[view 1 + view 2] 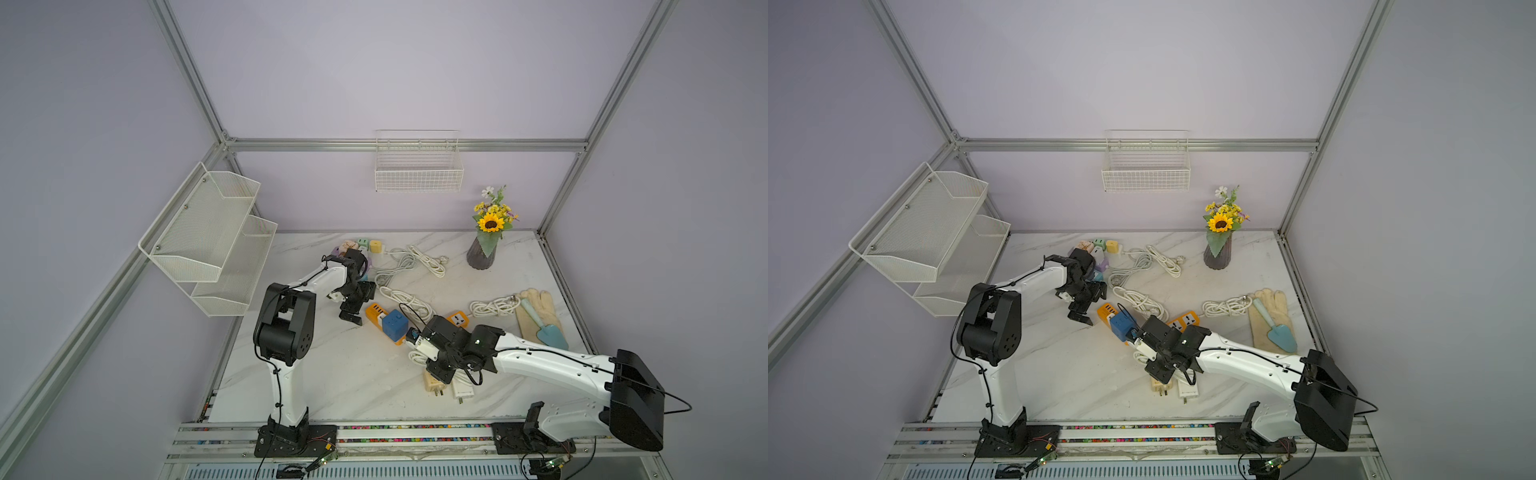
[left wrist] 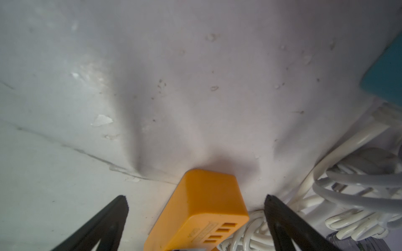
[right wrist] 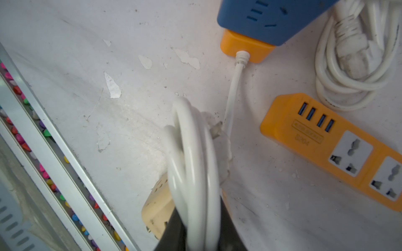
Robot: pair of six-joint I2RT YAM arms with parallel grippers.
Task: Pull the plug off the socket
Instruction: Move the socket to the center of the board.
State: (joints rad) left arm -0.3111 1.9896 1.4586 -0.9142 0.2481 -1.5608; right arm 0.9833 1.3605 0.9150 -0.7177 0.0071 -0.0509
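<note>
I am viewing a scuffed white marbled worktop (image 1: pixel 332 374) inside lilac walls (image 1: pixel 374 83). The blue plug (image 1: pixel 394 325) is sitting in the orange socket strip (image 1: pixel 375 312). My left end effector (image 2: pixel 195 197) is standing open astride that strip's end; my right end effector (image 3: pixel 199 226) is clamping a coiled white cable (image 3: pixel 191 152) beside it.

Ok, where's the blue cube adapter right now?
In both top views the blue cube adapter sits on an orange power strip mid-table, with a coiled white cable just behind it.
</note>
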